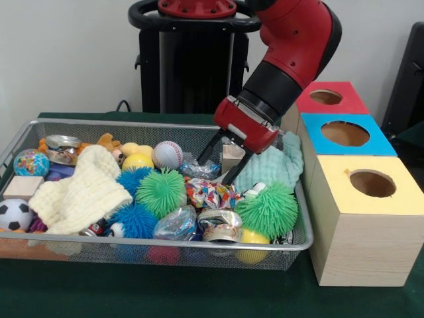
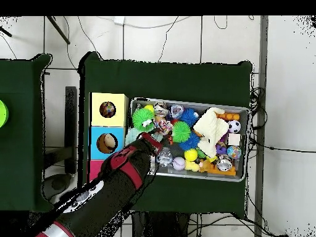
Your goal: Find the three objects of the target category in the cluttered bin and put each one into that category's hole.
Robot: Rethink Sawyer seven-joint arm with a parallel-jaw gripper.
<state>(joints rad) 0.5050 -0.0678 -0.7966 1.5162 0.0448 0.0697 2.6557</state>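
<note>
The red arm reaches down into the wire bin [image 1: 26, 136], and its end effector [image 1: 224, 167] has fingers spread wide in front of a small wooden block [image 1: 232, 156]. At the bin's 3 o'clock stand three boxes with holes: red [image 1: 326, 97], blue [image 1: 345, 134], yellow [image 1: 372, 183].

A green-clothed table [image 1: 165, 291] carries a wire mesh bin [image 1: 132, 255] beside three wooden boxes [image 1: 368, 245].

Bin [image 1: 165, 246] packed tight; mint cloth [image 1: 275, 167], wooden block [image 1: 232, 158] crowd jaws.
</note>
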